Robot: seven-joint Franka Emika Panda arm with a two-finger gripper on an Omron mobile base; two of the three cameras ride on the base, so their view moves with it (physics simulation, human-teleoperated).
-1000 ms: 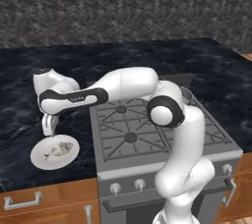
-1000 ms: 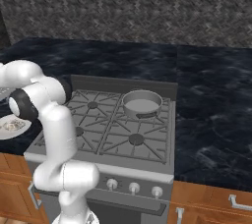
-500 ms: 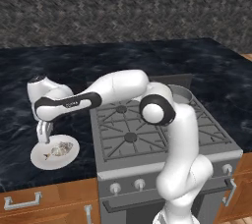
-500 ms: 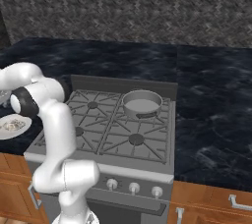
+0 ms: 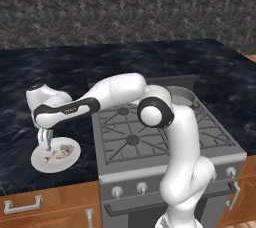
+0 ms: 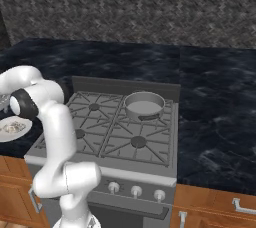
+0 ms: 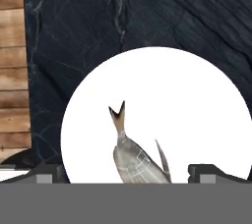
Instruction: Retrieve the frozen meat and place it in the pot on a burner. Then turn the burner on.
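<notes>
— Where does the frozen meat [image 7: 135, 161] lie from the fingers [image 7: 49, 173]?

— Between them. In the hand view its body sits in the gap between the two tips, somewhat nearer the one on the right side of that view, and its tail runs away from them, out over the white plate [image 7: 197, 100]. So its long axis goes across the line that joins the two tips, which I judge good for closing on its narrow width.

— Are the fingers closed on it?

— No, they stand wide apart and hold nothing. From the left base view the gripper [image 5: 45, 141] hangs over the plate's edge that is away from the stove; I cannot tell if it touches the meat.

— And the pot [image 6: 144, 105]?

— Well apart from the fingers, on a back burner [image 6: 94, 107] row of the stove, across the dark surface [image 5: 20, 97].
</notes>
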